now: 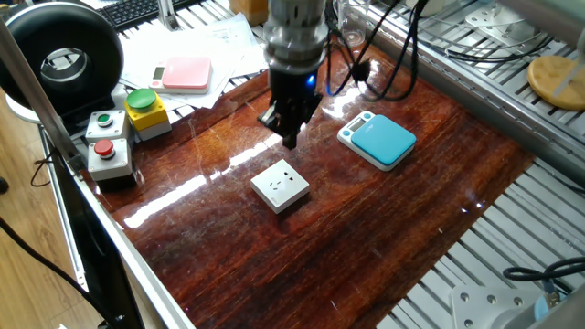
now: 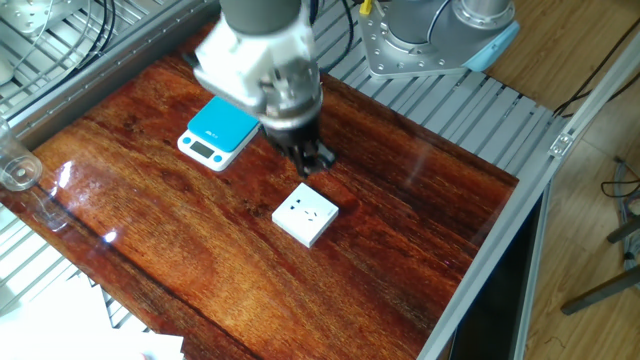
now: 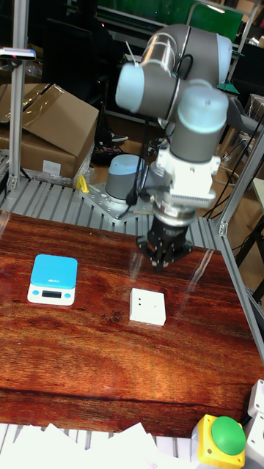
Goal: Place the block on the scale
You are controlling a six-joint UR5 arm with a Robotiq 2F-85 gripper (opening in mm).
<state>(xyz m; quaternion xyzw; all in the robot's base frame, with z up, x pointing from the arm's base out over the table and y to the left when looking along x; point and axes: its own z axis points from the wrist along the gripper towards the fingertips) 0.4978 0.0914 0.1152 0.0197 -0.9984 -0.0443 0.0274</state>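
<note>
The block [image 1: 281, 185] is a flat white square with socket slots, lying on the table [image 1: 366, 219]; the empty gripper [image 1: 290, 139] has its fingers closed together.

Arm motion-blurred in the two fixed views, pincer [image 1: 290, 137] jaws too smeared to tell whether parted, scale [image 3: 52, 278] display unreadable, green button box [image 3: 223, 440] cut by the tall view's lower edge

The gripper [image 1: 290, 137] hangs well above the tabletop [image 1: 384, 219], near the white block [image 1: 281, 185]; the teal scale [image 1: 377, 140] lies apart.
</note>
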